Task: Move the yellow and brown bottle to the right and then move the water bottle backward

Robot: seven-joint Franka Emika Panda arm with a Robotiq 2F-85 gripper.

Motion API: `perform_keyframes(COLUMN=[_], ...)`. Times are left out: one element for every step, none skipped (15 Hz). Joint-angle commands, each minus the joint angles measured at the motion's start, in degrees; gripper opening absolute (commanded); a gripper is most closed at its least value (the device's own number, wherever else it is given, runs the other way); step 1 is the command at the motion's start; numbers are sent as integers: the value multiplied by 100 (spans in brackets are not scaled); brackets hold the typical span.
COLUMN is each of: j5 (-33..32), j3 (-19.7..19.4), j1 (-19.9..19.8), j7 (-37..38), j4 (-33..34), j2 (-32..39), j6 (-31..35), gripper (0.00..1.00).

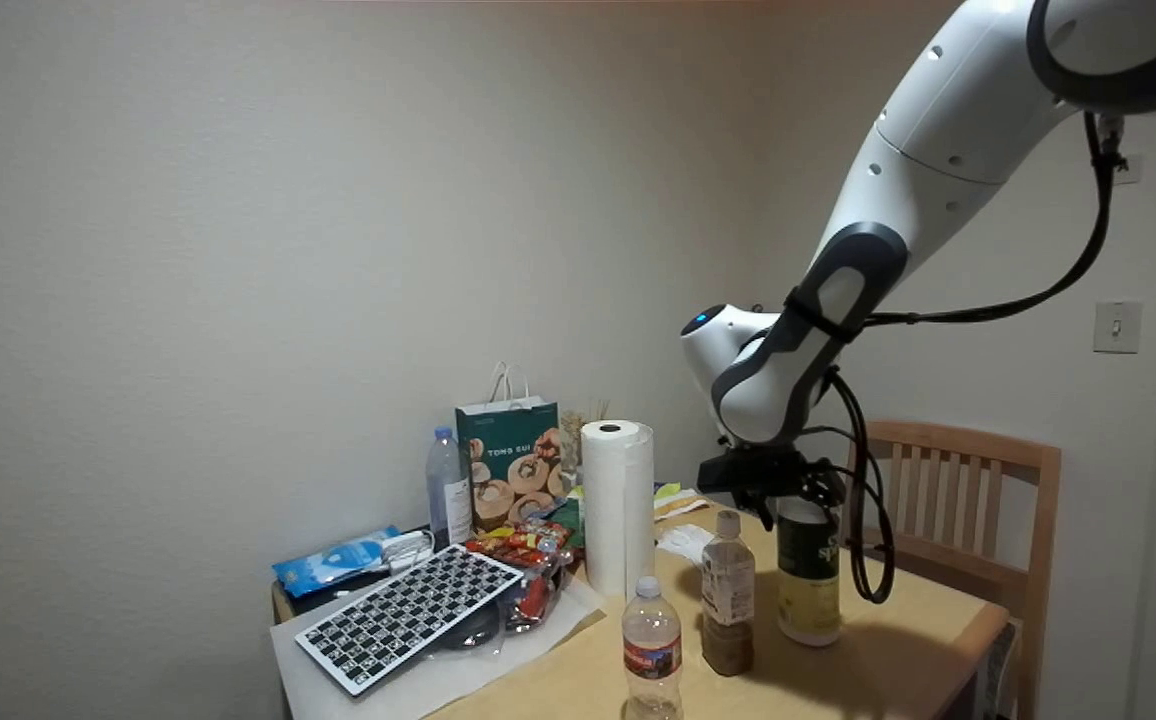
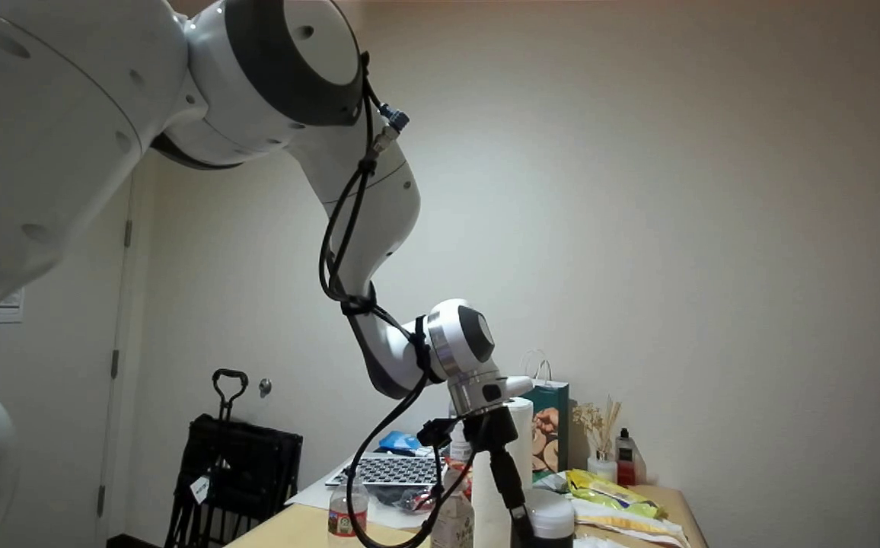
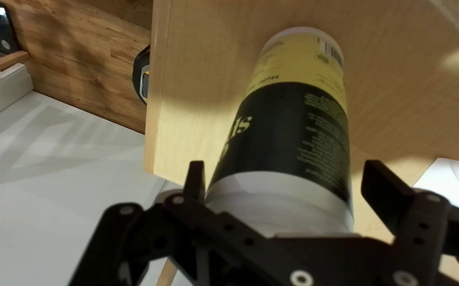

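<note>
The yellow and brown bottle is a wide jar with a whitish lid, black band and yellow lower part. It stands upright on the table in an exterior view (image 1: 810, 590). Only its top shows in an exterior view (image 2: 551, 517); it fills the middle of the wrist view (image 3: 289, 127). My gripper (image 3: 284, 171) is open around its lid end. The left finger is close to the lid, contact unclear; a gap shows at the right finger. The clear water bottle (image 1: 651, 625), with pale cap and reddish label, stands apart, also in an exterior view (image 2: 347, 510).
A slim brown bottle (image 1: 728, 610) stands between the two bottles. A paper towel roll (image 1: 620, 510), a green bag (image 1: 508, 460), a snack pack (image 1: 533, 560) and a keyboard-like panel (image 1: 408, 615) lie behind. The table edge (image 3: 156, 99) is close to the jar. A wooden chair (image 1: 958, 500) stands beyond.
</note>
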Motion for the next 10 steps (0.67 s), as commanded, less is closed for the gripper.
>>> perform_keyframes(j5=[-117, -173, -280, -369, -470, -563, -615, -664, -683, -703], j3=[55, 64, 66, 69, 77, 86, 106, 131, 165, 185], j1=[73, 108, 180, 234, 290, 328, 362, 377, 382, 384], j7=[-117, -122, -101, -95, -93, -84, -88, -106, -115, -109], j4=[137, 183, 258, 326, 407, 476, 540, 590, 646, 677], j2=[-92, -102, -121, -127, -136, -129, -131, -126, -123, -115], j6=[-178, -214, -289, -348, -436, -497, -555, -585, -629, -636], gripper=[100, 100, 100, 100, 100, 100, 100, 100, 100, 100])
